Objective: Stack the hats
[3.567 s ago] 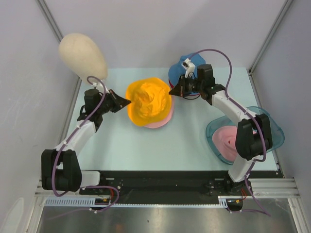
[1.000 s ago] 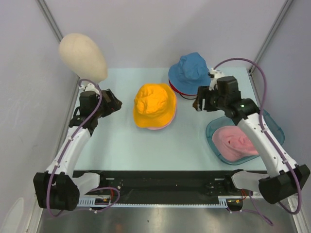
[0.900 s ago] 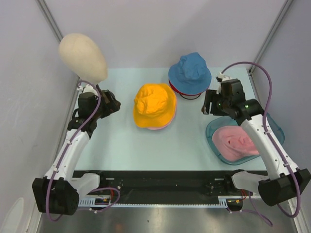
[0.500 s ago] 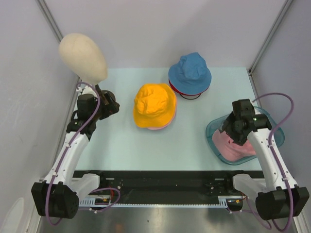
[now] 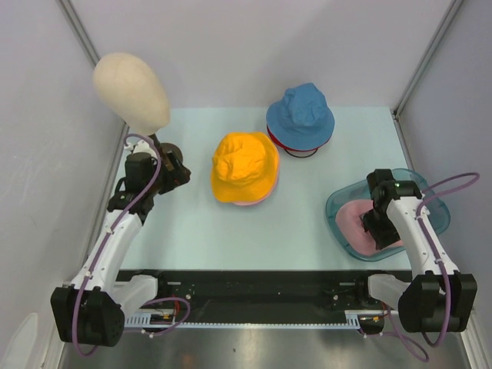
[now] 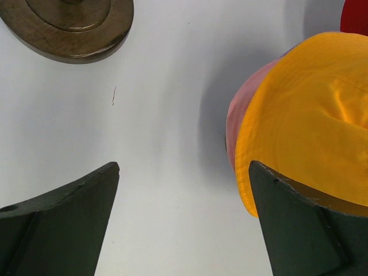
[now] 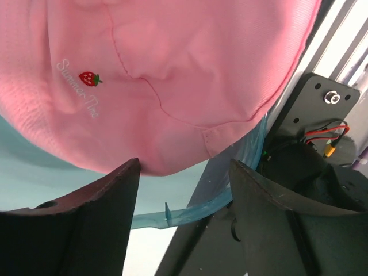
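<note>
Two stacks stand mid-table, one pink hat lies in the tray, and both grippers are empty.

Nearest, on the right, the right gripper [image 7: 184, 172] points down into the tray [image 5: 430, 201], its jaws apart over the near brim of the pink hat [image 7: 172, 69] lying there, clamped on nothing. On the left, the left gripper [image 6: 184, 169] hangs well above the table [image 5: 192, 231] with jaws wide apart, facing the orange hat [image 5: 244, 163]. That hat sits on a second pink hat [image 6: 241, 115], whose brim peeks out beneath. Farther back, the blue hat [image 5: 301, 111] rests on the red hat [image 6: 355, 16]. The mannequin head [image 5: 129, 86] stands at the far left corner.
</note>
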`<act>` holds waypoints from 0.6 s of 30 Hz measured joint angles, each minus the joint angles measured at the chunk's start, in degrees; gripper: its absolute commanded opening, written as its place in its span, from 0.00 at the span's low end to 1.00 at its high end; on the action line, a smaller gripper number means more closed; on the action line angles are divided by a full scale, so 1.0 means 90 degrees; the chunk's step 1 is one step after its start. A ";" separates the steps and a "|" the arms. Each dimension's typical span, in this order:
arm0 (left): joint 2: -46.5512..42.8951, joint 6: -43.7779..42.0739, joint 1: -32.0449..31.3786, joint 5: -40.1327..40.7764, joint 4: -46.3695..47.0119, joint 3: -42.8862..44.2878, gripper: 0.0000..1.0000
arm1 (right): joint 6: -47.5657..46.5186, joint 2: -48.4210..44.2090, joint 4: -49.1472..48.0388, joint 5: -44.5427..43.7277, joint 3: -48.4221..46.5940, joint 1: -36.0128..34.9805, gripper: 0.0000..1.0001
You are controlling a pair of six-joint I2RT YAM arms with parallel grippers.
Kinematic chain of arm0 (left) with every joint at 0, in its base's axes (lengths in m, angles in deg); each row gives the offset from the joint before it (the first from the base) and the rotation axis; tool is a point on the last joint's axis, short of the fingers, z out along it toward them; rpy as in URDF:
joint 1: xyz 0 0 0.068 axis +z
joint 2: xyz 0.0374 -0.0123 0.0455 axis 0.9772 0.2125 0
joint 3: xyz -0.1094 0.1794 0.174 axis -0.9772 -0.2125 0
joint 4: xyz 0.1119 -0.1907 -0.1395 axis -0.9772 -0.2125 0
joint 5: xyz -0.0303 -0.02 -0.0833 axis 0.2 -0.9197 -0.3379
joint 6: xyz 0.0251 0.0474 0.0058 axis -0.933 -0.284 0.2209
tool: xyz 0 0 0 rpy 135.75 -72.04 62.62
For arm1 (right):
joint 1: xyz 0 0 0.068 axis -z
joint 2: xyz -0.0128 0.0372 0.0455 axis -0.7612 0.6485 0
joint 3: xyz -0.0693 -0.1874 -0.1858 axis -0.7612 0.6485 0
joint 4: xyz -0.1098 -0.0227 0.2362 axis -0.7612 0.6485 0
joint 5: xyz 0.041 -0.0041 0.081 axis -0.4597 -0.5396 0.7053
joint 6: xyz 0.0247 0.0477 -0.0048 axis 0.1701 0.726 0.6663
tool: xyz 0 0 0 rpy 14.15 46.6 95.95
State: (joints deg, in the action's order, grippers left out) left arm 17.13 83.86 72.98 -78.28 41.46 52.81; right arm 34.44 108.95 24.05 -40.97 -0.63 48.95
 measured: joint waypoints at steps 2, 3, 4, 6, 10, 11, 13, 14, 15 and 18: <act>-0.0005 -0.0002 0.0000 0.0007 -0.0002 0.0000 1.00 | 0.0168 0.0002 0.0002 -0.0063 0.0039 0.0000 0.52; -0.0005 0.0000 0.0000 0.0007 -0.0002 0.0000 1.00 | 0.0238 0.0024 0.0000 -0.0104 0.0051 0.0000 0.42; -0.0005 -0.0002 0.0000 0.0010 -0.0005 0.0000 1.00 | 0.0299 0.0061 -0.0017 -0.0153 0.0066 0.0000 0.05; -0.0005 -0.0002 0.0000 0.0012 -0.0005 0.0000 1.00 | 0.0379 0.0136 -0.0134 -0.0250 0.0165 -0.0002 0.00; -0.0007 0.0000 0.0000 0.0019 -0.0005 0.0000 1.00 | 0.0529 0.0097 -0.0299 -0.0500 0.0328 0.0000 0.00; -0.0007 0.0000 0.0000 0.0019 -0.0005 0.0002 1.00 | 0.0527 0.0010 -0.0342 -0.0573 0.0318 0.0000 0.00; -0.0005 0.0000 0.0000 0.0017 -0.0044 0.0034 1.00 | 0.0469 -0.0253 -0.0325 -0.0729 0.0148 0.0000 0.00; -0.0002 0.0000 0.0000 0.0017 -0.0083 0.0083 1.00 | 0.0376 -0.0406 -0.0352 -0.0823 -0.0029 0.0000 0.00; 0.0002 0.0000 0.0000 0.0017 -0.0124 0.0153 1.00 | 0.0250 -0.0578 -0.0418 -0.0911 -0.0248 0.0002 0.00; 0.0034 -0.0010 -0.0007 0.0012 -0.0163 0.0471 1.00 | -0.0525 -0.1180 -0.1110 -0.0945 -0.0874 0.0002 0.00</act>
State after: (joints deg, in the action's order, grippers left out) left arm 17.43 83.77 72.91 -78.17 40.00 57.05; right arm 29.72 98.33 14.06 -49.48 -8.50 48.97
